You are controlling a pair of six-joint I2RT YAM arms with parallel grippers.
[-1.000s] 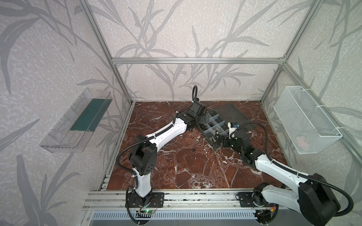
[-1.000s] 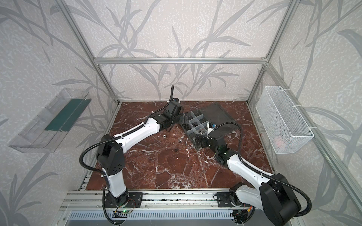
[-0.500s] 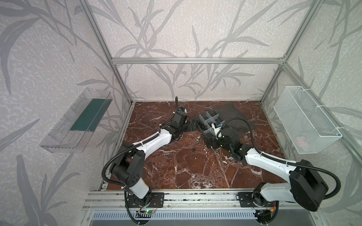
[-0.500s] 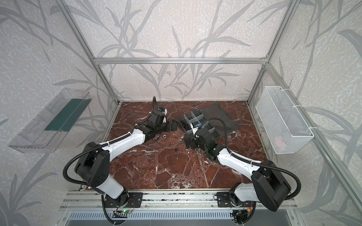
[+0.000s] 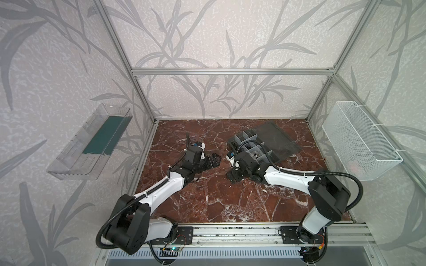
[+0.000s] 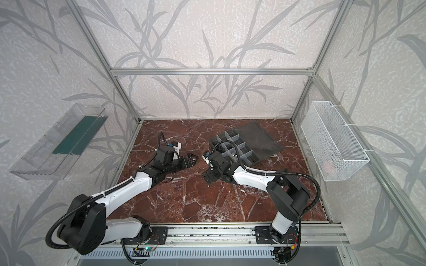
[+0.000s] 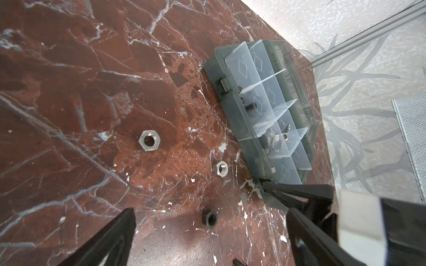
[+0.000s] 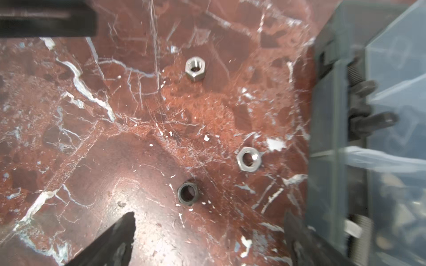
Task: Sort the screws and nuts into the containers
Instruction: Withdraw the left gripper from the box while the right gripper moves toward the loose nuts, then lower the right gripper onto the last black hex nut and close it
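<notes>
In both top views I see the left gripper [image 5: 214, 160] [image 6: 191, 159] low over the marble table [image 5: 207, 202], pointing toward 3 o'clock. The right gripper [image 5: 233, 177] [image 6: 208, 176] sits at its 4 o'clock, angled toward 7 o'clock, with the two tips near but apart. The organizer box [image 5: 250, 147] lies at 1 o'clock from the right gripper, its lid [image 5: 274, 138] folded flat toward 2 o'clock. From up here I cannot tell how wide either tool stands, and the loose nuts are too small to pick out. The white wire basket [image 5: 355, 142] hangs on the wall at 3 o'clock and the clear tray [image 5: 92, 142] at 9 o'clock. On the left wrist camera, the left gripper's fingers [image 7: 110, 239] stand wide apart and hold nothing. Three nuts lie loose on the marble: a wide silver nut [image 7: 149, 140], a smaller silver nut [image 7: 222, 168] near the box wall, and a black nut [image 7: 209, 218] between the fingertips, touching neither. Inside the compartments [image 7: 258, 62] I see a dark screw [image 7: 251, 107] and some silver wing nuts [image 7: 275, 138]. On the right wrist camera, the right gripper's fingers [image 8: 115, 235] are also spread wide and empty. The black nut [image 8: 187, 194] lies just ahead of the gap, with two silver nuts [image 8: 249, 159] beyond it. The box wall [image 8: 327, 138] runs beside one finger, and behind it are dark screws [image 8: 368, 119] and a silver screw [image 8: 359, 225].
</notes>
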